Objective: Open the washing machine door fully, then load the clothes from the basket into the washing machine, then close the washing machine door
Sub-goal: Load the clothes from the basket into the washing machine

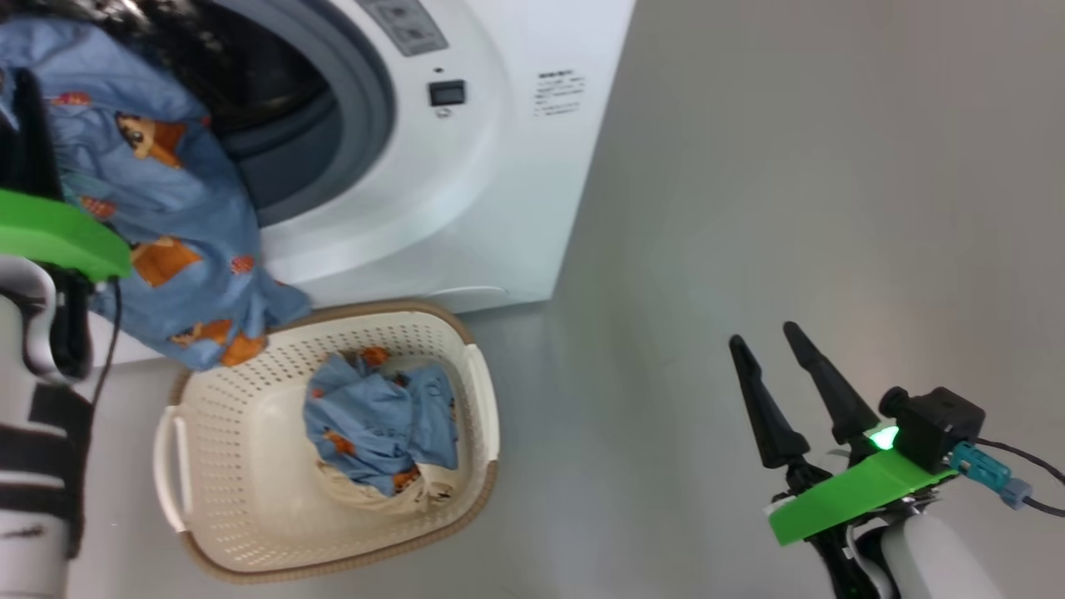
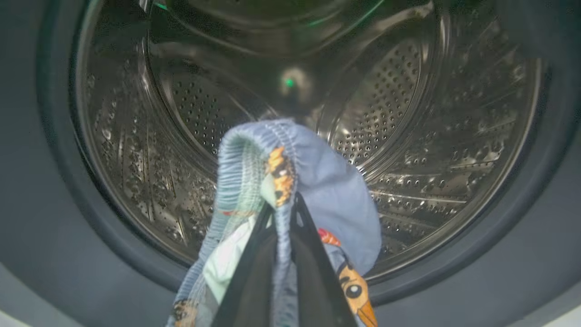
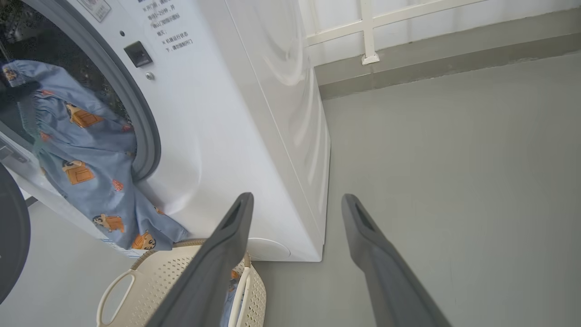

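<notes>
The white washing machine (image 1: 499,166) stands with its mouth uncovered, and the steel drum (image 2: 408,113) is in the left wrist view. My left gripper (image 2: 283,200) is shut on a light blue printed garment (image 1: 166,216) at the drum's mouth. The cloth hangs over the grey gasket (image 1: 366,108) down toward the basket (image 1: 250,549). More blue clothes (image 1: 378,424) and a cream piece (image 1: 358,495) lie in the basket. A dark curved edge of the washing machine door (image 3: 11,236) shows at the left. My right gripper (image 1: 764,334) is open and holds nothing, above the floor to the basket's right.
Grey floor (image 1: 790,208) stretches to the right of the machine. A wall with a white frame (image 3: 367,32) and a grey skirting stands behind it. The basket sits on the floor right in front of the machine.
</notes>
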Controlling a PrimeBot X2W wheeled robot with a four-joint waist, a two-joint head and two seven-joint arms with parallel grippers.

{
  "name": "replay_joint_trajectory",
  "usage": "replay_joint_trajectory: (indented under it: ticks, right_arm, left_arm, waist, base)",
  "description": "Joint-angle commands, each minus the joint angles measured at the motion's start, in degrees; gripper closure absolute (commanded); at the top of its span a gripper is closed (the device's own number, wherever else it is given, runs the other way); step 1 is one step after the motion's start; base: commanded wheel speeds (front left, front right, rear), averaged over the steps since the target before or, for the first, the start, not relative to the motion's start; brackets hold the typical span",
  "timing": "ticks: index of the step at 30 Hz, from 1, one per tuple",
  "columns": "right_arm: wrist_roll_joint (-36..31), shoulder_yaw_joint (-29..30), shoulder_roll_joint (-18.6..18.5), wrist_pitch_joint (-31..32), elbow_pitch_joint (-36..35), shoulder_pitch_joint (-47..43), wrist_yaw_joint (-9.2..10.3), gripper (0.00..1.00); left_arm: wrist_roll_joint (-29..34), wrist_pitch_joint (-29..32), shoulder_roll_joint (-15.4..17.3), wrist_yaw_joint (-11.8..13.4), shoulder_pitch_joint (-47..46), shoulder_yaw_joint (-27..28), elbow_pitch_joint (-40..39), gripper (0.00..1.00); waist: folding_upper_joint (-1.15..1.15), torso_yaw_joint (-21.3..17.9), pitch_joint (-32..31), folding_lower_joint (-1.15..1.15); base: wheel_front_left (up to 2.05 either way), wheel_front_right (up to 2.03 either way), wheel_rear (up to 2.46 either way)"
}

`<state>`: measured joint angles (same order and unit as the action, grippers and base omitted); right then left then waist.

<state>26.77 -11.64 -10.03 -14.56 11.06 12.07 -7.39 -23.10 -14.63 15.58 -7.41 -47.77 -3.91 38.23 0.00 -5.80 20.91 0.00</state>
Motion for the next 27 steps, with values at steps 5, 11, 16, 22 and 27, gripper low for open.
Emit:
replay_joint_trajectory:
  ticks: [5, 11, 16, 22, 27]
  right_arm:
    - [-0.7, -2.3, 1.4, -0.4, -1.2, 1.4, -0.10, 0.00]
    - [-0.7, -2.8, 2.3, -0.4, -1.4, 2.3, -0.10, 0.00]
    - [-0.7, -3.0, 2.7, -0.4, -1.7, 2.7, -0.10, 0.00]
    - [-0.8, -2.8, 3.1, -0.4, -2.0, 3.3, -0.10, 0.00]
    - [-0.8, -2.7, 3.4, -0.4, -2.0, 3.5, -0.10, 0.00]
  left_arm:
    - [-0.9, -0.4, 5.2, -0.1, -7.9, -1.8, 10.0, 1.00]
    - [-3.2, -0.4, 6.7, -0.1, -14.1, -4.2, 18.2, 1.00]
    - [-2.5, -0.4, 8.8, -0.1, -18.4, -4.8, 18.6, 1.00]
    - [1.2, -0.4, 9.3, 1.1, -19.4, 0.2, 10.4, 1.00]
    - [4.1, -0.4, 8.2, 0.9, -16.8, 2.7, 10.2, 1.00]
  waist:
    - [0.00, -5.3, 4.9, 0.00]
    - [0.00, -7.6, 6.9, 0.00]
    - [0.00, -8.5, 8.1, 0.00]
    - [0.00, -8.6, 9.4, 0.00]
    - [0.00, -8.4, 9.5, 0.00]
  base:
    - [0.00, 0.00, 0.00]
    - [0.00, 0.00, 0.00]
    - [0.00, 0.00, 0.00]
    - [0.00, 0.00, 0.00]
    - [0.00, 0.00, 0.00]
